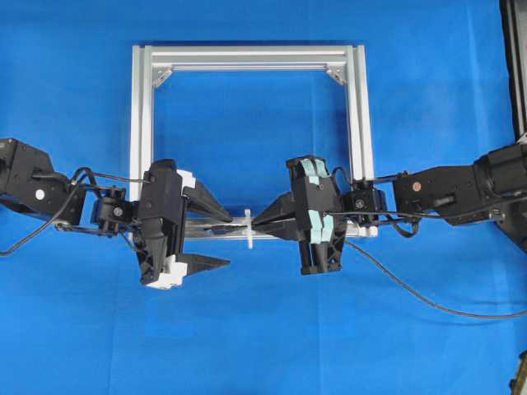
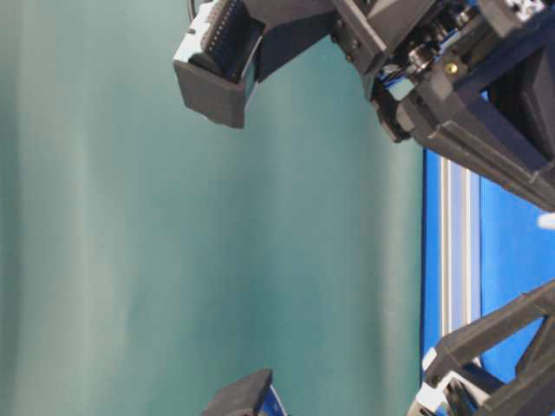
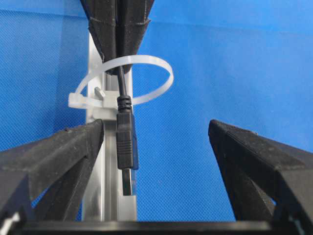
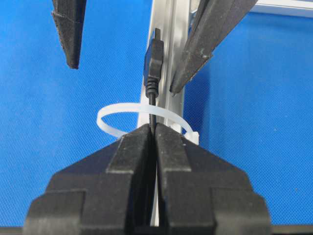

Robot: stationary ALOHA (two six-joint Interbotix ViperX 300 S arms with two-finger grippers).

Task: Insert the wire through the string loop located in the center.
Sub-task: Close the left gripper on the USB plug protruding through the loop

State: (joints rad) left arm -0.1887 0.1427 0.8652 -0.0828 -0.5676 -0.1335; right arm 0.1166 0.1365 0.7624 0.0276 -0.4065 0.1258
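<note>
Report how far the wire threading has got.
Done: the wire's plug has passed through the string loop. In hand: the right tool is shut on the wire behind the loop. Left: the left tool, open around the plug, must take it.

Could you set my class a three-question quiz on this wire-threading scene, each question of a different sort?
1. True or false: the plug of the wire has passed through the string loop.
2. Which hand grips the wire?
A. the left hand
B. the right hand
C. neither
3. Fill in: the string loop is fixed to the silver ____.

Key
1. True: in the left wrist view the plug hangs on the near side of the loop, with the wire running back through it.
2. B: its fingers are shut on the wire, while the left hand stands open on either side of the plug.
3. frame
</note>
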